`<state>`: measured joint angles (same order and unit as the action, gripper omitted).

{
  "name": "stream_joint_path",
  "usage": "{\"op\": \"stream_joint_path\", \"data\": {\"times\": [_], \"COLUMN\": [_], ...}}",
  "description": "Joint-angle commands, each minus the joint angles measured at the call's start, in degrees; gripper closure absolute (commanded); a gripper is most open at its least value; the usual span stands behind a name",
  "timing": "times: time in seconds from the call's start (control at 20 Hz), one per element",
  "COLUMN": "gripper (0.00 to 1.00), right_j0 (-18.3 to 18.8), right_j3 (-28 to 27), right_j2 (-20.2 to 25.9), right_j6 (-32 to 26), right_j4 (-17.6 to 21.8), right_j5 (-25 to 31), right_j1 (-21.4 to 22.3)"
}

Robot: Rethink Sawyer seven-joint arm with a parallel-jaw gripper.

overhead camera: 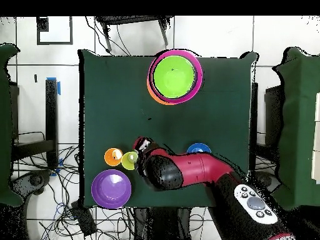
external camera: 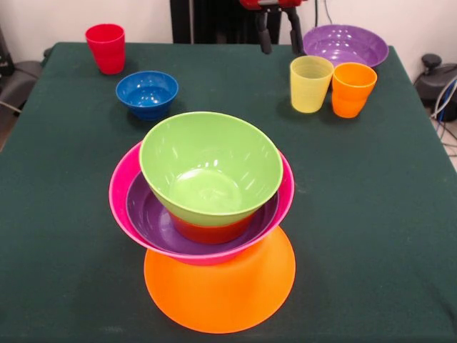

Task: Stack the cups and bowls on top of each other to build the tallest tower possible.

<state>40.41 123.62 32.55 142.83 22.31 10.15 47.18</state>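
Observation:
The tower stands near the front of the table: an upturned orange bowl [external camera: 221, 289] as base, then a hot pink bowl [external camera: 120, 191], a purple bowl [external camera: 148, 214], a small red-orange bowl [external camera: 211, 231] and a lime green bowl [external camera: 211, 168] on top, leaning a little. A blue bowl [external camera: 147, 93] and a red cup [external camera: 106, 47] sit at the back left. A pale yellow cup [external camera: 310, 83] and an orange cup [external camera: 352, 89] stand side by side at the back right, before a second purple bowl [external camera: 345, 44]. My gripper [external camera: 278, 34] hangs open and empty above the table behind the yellow cup.
A dark green cloth [external camera: 378, 214] covers the table. In the overhead view my red arm [overhead camera: 194, 169] reaches over the table's near side, partly covering the blue bowl [overhead camera: 199, 149] and hiding the red cup. Cables and equipment lie off the table's sides.

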Motion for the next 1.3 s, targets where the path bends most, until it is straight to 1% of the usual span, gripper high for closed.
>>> {"op": "stream_joint_path", "data": {"times": [0.05,0.25,0.45,0.8,1.1,1.15,1.3], "gripper": [0.00,0.00,0.00,0.00,0.00,0.00,0.00], "right_j0": [0.07,-0.71,-2.24,-3.76,-3.19,-3.49,-4.37], "right_j3": [7.37,8.33,9.26,9.56,8.49,7.98,6.73], "right_j2": [-2.79,-3.49,-4.65,-7.30,-9.41,-10.77,-13.53], "right_j6": [0.32,1.02,1.98,1.72,0.36,0.33,0.69], "right_j4": [6.18,7.35,8.38,10.66,14.45,16.00,19.00], "right_j5": [-4.27,-6.04,-8.64,-11.01,-12.05,-13.55,-16.71], "right_j1": [-6.38,-7.75,-8.77,-12.26,-16.72,-18.22,-21.73]}}
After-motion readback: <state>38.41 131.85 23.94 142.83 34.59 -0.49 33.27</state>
